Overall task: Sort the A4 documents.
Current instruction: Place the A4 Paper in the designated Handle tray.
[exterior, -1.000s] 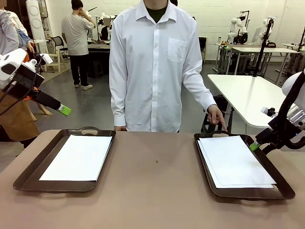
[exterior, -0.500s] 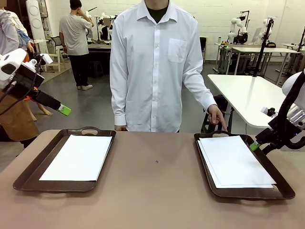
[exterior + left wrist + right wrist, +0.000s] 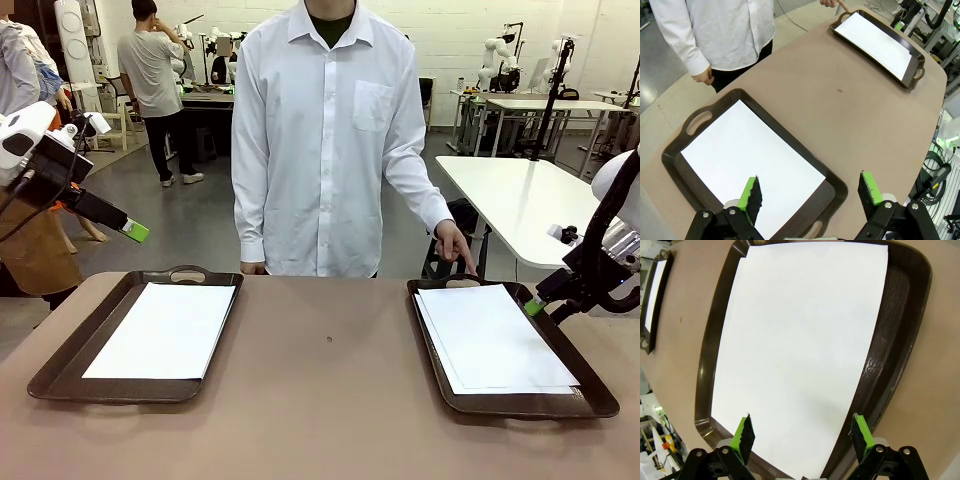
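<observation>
White A4 documents [image 3: 165, 330] lie in the left dark brown tray [image 3: 60, 365], seen close up as documents [image 3: 747, 160]. A slightly fanned stack of documents [image 3: 492, 338] lies in the right tray [image 3: 590, 390]; up close this stack [image 3: 800, 340] spreads wide. My left gripper [image 3: 135, 232] hangs open in the air, high above and to the left of the left tray; its fingers [image 3: 752, 197] hold nothing. My right gripper [image 3: 535, 305] hovers open at the right tray's outer rim, with nothing between its fingers [image 3: 860, 432]. The person's hand [image 3: 458, 255] points at the right tray's far handle.
The person in a white shirt [image 3: 325, 140] stands at the far edge of the brown table [image 3: 330, 400]. Bare tabletop lies between the two trays. A white table [image 3: 520, 200] stands behind on the right. The right tray's rim [image 3: 900, 340] runs beside the stack.
Neither arm, tray nor sheet has moved. The person's pointing hand stays at the right tray's handle.
</observation>
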`<state>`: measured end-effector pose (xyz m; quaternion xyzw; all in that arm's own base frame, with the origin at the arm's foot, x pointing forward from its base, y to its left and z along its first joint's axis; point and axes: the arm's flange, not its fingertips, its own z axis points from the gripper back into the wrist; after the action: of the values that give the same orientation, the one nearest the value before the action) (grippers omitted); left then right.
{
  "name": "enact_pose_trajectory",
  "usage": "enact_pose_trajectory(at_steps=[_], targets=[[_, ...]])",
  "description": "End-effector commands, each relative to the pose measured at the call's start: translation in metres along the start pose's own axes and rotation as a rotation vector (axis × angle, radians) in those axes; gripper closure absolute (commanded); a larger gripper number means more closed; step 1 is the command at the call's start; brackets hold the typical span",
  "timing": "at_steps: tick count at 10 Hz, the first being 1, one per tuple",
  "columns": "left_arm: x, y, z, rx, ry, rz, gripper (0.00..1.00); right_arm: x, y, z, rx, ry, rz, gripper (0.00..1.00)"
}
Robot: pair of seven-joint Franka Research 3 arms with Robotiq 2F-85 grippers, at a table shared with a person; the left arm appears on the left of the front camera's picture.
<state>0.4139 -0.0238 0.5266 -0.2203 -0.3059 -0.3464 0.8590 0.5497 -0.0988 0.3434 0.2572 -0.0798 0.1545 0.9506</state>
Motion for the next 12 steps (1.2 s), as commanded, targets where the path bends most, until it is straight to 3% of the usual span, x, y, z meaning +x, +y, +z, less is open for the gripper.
enact_pose_trajectory(at_steps=[1, 12], targets=[[-0.0008, 0.0008, 0.0003, -0.001, 0.004, -0.008, 0.00, 0.0004, -0.0004, -0.0005, 0.000, 0.000, 0.000, 0.00], [-0.0008, 0.0008, 0.0003, -0.001, 0.004, -0.008, 0.00, 0.0004, -0.0004, -0.0005, 0.000, 0.000, 0.000, 0.00]])
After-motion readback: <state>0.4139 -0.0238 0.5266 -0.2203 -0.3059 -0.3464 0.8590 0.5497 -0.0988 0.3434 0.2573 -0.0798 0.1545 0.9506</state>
